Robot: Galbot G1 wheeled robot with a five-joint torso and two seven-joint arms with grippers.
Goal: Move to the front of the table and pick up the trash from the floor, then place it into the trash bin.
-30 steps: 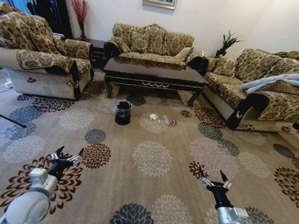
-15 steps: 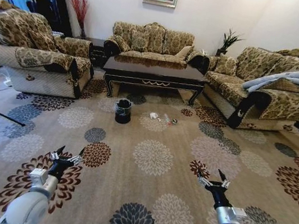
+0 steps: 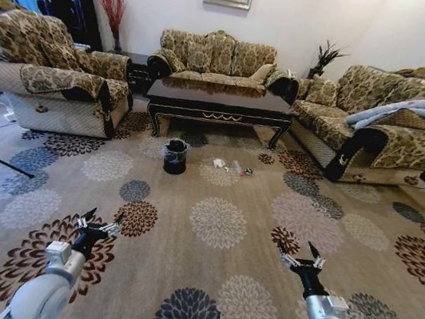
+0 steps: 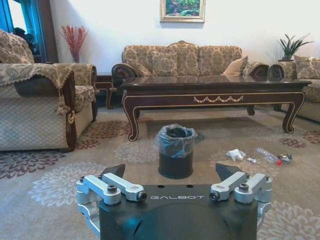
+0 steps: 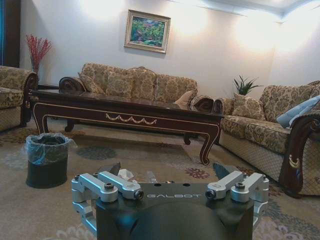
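Head view: the table (image 3: pixel 220 100) stands at the far side of the floor (image 3: pixel 218 225), before a sofa (image 3: pixel 216 59). The bin (image 3: pixel 174 157) sits on the floor just in front of the table's left end; the trash (image 3: pixel 219 164) lies beside it to the right, with a bottle (image 3: pixel 237 168) next to it. The left tool (image 3: pixel 97 221) and right tool (image 3: pixel 299 256) hang low over the carpet, both spread and holding nothing. Against the picture one second earlier the whole scene has slid slightly, table and bin sitting a little higher, which marks a move of the camera; the tools keep their pose.

Left wrist view: the left tool (image 4: pixel 172 172), spread, faces the bin (image 4: pixel 175 151); the trash (image 4: pixel 235 154) and bottle (image 4: pixel 268 156) lie near it, well short of the table (image 4: pixel 215 90).

Right wrist view: the right tool (image 5: pixel 167 172), spread, faces the table (image 5: pixel 125 112); the bin (image 5: pixel 46 159) stands aside, and the trash (image 5: pixel 125 174) peeks over the tool.
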